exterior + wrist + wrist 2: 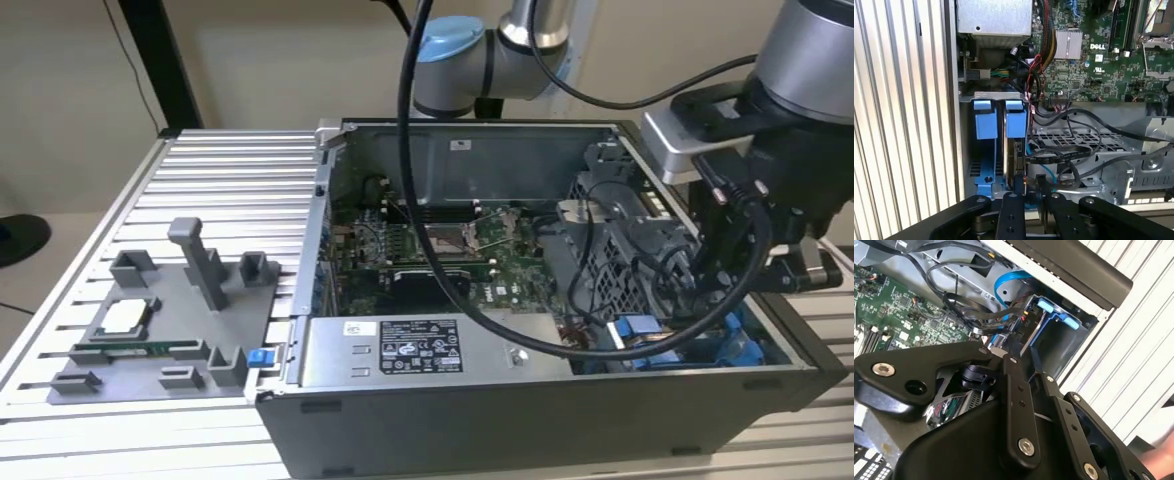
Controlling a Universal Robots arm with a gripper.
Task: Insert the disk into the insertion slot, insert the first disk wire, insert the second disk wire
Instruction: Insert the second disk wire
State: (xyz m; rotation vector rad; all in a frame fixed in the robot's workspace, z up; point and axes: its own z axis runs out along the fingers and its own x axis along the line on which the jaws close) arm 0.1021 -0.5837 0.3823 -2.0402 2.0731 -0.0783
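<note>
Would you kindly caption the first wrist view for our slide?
Gripper poised over blue-railed insertion slot beside the motherboard.

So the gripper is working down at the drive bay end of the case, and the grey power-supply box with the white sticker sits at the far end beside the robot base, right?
Not quite. The gripper is at the drive bay, but in the exterior view the grey power-supply box lies along the near edge of the case, not beside the robot base.
</note>
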